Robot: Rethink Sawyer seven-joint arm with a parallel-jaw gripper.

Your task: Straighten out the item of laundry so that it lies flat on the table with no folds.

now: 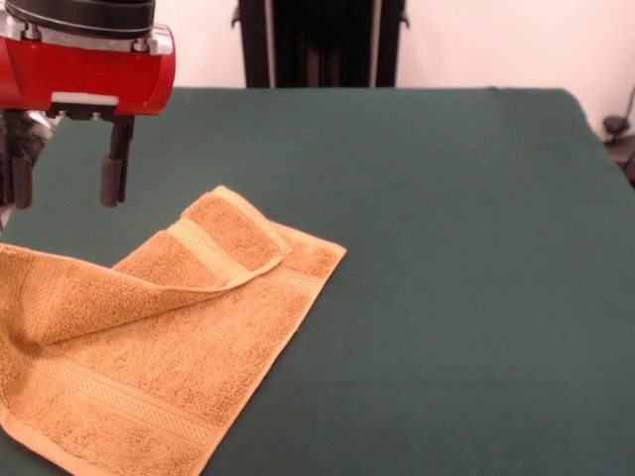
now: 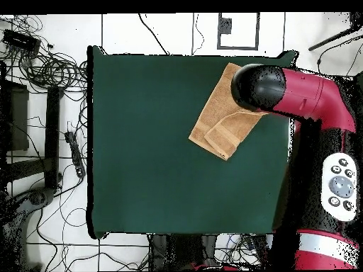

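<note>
the towel (image 1: pixel 149 347) shows looped, nubby terry, golden-orange and matt, with flatter, smoother woven bands across the pile. under it the worktop (image 1: pixel 446 248) wears plain dark green cloth, fine-grained and dull, no sheen at all. above, the arm's red shell (image 1: pixel 84 69) looks like glossy hard plastic, catching light, and the gripper (image 1: pixel 64 178) hangs in matt black parts.

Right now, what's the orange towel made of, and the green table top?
The towel looks like soft terry cloth, likely cotton: fuzzy looped surface with smoother woven bands. The table seems covered in plain matte green cloth, flat and without shine.
</note>
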